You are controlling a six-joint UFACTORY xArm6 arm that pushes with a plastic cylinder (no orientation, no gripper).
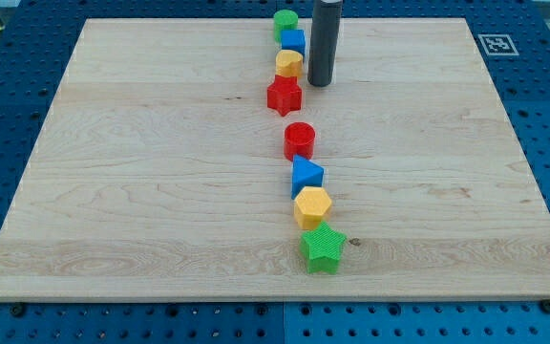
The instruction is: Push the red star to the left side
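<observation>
The red star (284, 96) lies near the view's top centre on the wooden board (141, 172). My tip (319, 83) is just to the right of the star and slightly above it, close to it but apart. A yellow block (288, 64) touches the star's upper edge, with a blue block (293, 42) and a green cylinder (285, 21) lined up above it. The rod comes down from the view's top edge.
Below the star a column runs down the board: a red cylinder (299, 139), a blue block (306, 175), a yellow hexagon (312, 206) and a green star (322, 248). A marker tag (496, 44) sits beyond the board's top right corner.
</observation>
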